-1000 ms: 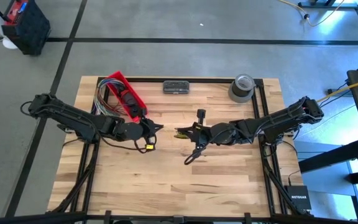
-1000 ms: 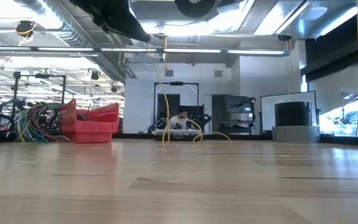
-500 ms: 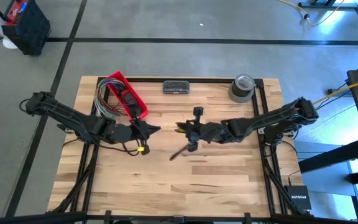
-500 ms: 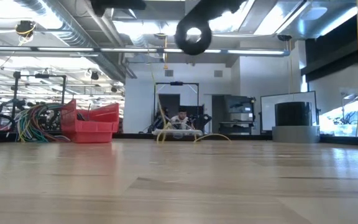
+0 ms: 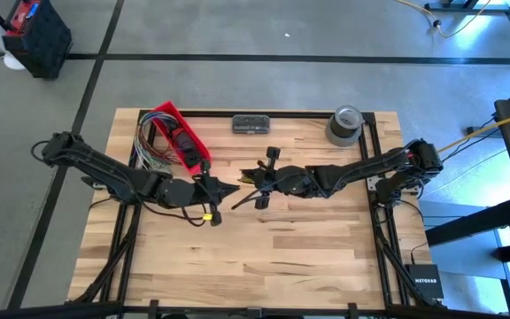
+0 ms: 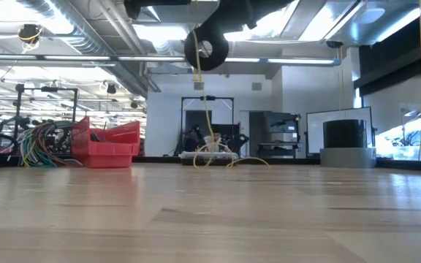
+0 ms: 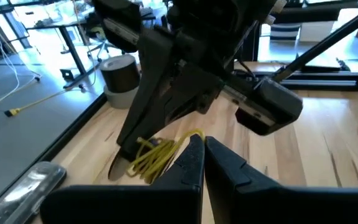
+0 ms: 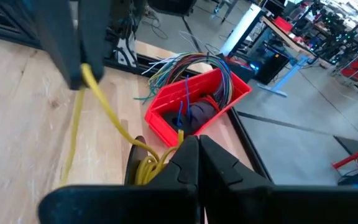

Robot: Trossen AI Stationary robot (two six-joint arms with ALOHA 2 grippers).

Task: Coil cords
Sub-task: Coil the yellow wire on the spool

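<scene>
A thin yellow cord (image 8: 107,115) runs between my two grippers above the table's middle. One end is bunched into a small bundle of loops (image 7: 153,155) at my right gripper (image 5: 246,180), which is shut. My left gripper (image 5: 234,188), also shut, has a strand of it a short way off. In the low view more cord (image 6: 209,117) hangs down from the grippers, and its lower part lies in loose loops (image 6: 232,159) on the far table top. My left gripper pinches a single strand of the cord (image 7: 194,135) at its fingertips, coming nearly level from the table's left. From there the strand slopes slackly to the bundle, clear of the table. My right gripper has the bundle of loops (image 8: 146,167) at its fingertips, coming nearly level from the table's right. Its own fingers hide the exact place of contact. The bundle hangs clear of the wood.
A red bin (image 5: 182,135) with multicoloured wires (image 5: 149,142) stands at the far left. A dark flat box (image 5: 251,124) and a grey tape roll (image 5: 344,125) sit along the far edge. The near half of the wooden table (image 5: 264,257) is bare planks.
My right gripper has gone toward the table's left and far edge and come lower, carrying the bundle. My left gripper has risen a little, and the two tips now stand close. The hanging cord has swung and its loops on the table have shifted.
</scene>
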